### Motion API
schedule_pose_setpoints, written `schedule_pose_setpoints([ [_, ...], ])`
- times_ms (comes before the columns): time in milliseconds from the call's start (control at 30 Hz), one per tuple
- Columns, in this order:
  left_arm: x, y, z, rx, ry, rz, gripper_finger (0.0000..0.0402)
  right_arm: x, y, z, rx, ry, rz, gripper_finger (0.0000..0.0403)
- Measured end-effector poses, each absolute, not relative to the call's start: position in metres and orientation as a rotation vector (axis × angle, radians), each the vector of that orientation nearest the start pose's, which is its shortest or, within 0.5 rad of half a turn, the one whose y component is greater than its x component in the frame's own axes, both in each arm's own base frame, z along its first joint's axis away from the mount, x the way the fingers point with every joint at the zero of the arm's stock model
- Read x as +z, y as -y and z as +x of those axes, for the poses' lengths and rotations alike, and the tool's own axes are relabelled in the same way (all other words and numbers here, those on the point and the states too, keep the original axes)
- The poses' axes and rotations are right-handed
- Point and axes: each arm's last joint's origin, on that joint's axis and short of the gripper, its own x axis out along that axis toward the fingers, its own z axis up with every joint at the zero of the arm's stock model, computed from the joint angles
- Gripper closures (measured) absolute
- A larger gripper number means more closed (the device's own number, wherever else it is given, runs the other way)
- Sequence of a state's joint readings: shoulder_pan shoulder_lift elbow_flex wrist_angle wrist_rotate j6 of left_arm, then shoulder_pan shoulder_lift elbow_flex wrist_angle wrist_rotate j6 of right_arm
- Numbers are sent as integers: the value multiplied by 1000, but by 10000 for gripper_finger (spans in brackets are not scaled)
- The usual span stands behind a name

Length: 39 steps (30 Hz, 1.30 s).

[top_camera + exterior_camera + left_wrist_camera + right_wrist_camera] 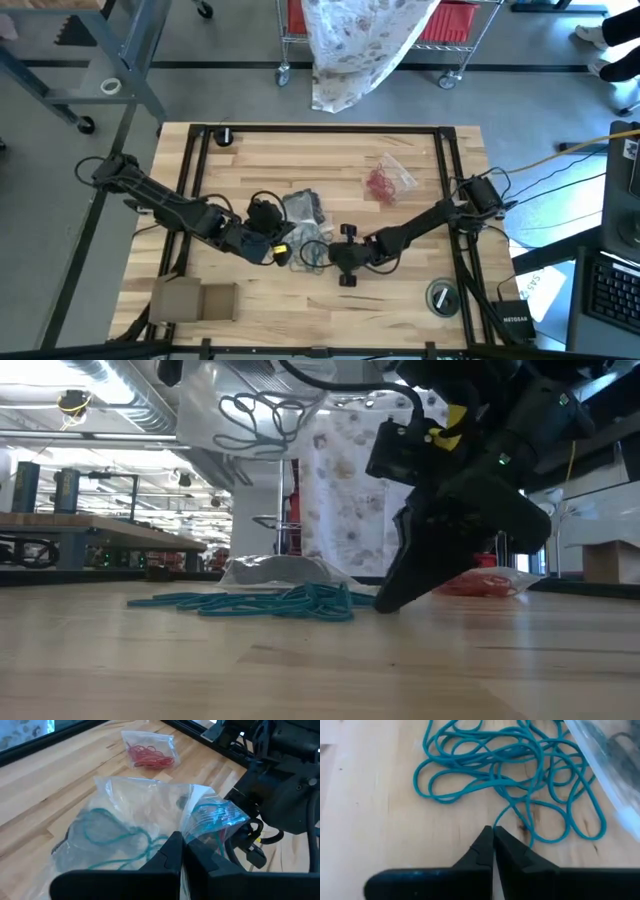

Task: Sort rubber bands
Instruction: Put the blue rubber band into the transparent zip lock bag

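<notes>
While teal rubber bands (520, 775) lie in a loose pile mid-table, right gripper (493, 836) sits at pile's edge, jaws pinched together on one strand. Left gripper (182, 851), fingers closed, grips clear bag (145, 810) w/ teal bands inside. Red bands (148, 754) bagged, well apart.

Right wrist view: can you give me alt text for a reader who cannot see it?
The right end effector, fingers shut, pinches a strand at the edge of a tangle of teal rubber bands lying on the light wooden table. The edge of a clear plastic bag shows at one corner beside the tangle.
</notes>
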<state>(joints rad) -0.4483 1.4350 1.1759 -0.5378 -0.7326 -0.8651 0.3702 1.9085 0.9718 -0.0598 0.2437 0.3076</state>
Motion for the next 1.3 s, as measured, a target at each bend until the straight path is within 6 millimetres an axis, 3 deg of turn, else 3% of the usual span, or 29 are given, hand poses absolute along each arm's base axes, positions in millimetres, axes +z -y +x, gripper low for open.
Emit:
schedule_pose_setpoints([
  [133, 296, 113, 277, 523, -484, -404, 402, 122, -137, 317, -3, -963, -64, 399],
  [433, 283, 121, 289, 529, -490, -420, 401, 201, -172, 272, 63, -771, -92, 401],
  [633, 261, 133, 311, 490, -488, -433, 402, 249, -175, 246, 84, -597, -72, 402],
  [900, 236, 140, 331, 473, -493, -481, 401, 298, -174, 229, 182, -349, -58, 402],
  [1100, 226, 140, 336, 485, -508, -489, 402, 316, -169, 226, 156, -233, -102, 402],
  [1300, 226, 141, 335, 480, -509, -485, 402, 312, -159, 226, -190, -237, -244, 402],
])
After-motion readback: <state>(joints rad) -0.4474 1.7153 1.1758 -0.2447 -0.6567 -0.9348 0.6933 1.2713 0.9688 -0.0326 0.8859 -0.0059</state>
